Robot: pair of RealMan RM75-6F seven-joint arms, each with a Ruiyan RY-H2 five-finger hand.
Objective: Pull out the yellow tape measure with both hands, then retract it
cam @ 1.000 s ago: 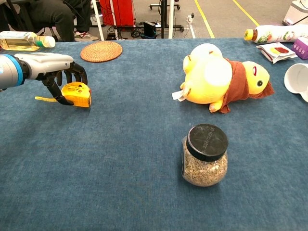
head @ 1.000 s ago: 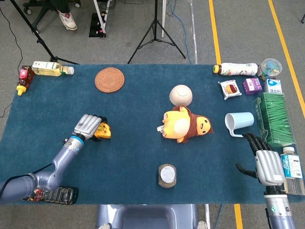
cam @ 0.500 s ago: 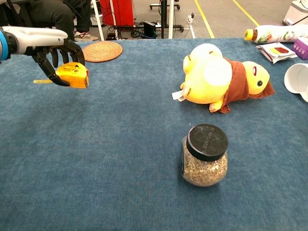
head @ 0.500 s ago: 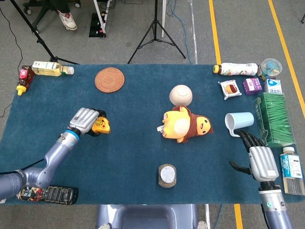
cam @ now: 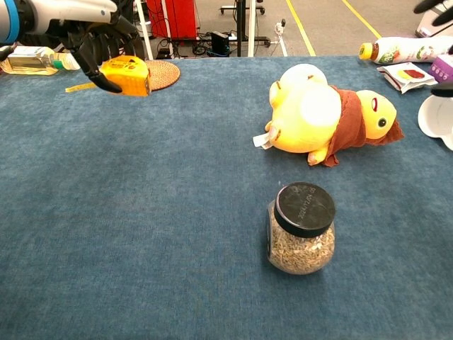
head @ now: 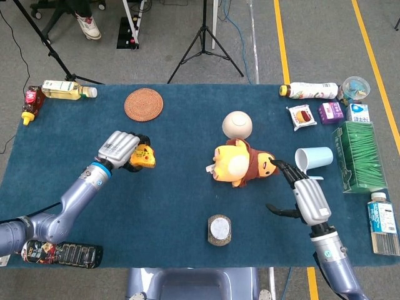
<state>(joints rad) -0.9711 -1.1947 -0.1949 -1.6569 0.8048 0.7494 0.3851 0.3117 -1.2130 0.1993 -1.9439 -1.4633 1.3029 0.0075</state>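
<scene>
Yellow tape measure (cam: 128, 75) is held clear above the table's (head: 175, 206) left half, clamped in curled fingers of the left hand (head: 120, 150). Right hand (head: 307, 199) is seen empty, fingers spread, near the right edge.

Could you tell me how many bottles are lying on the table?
5: two at the far left corner, one far right, one near right, one near left.
</scene>
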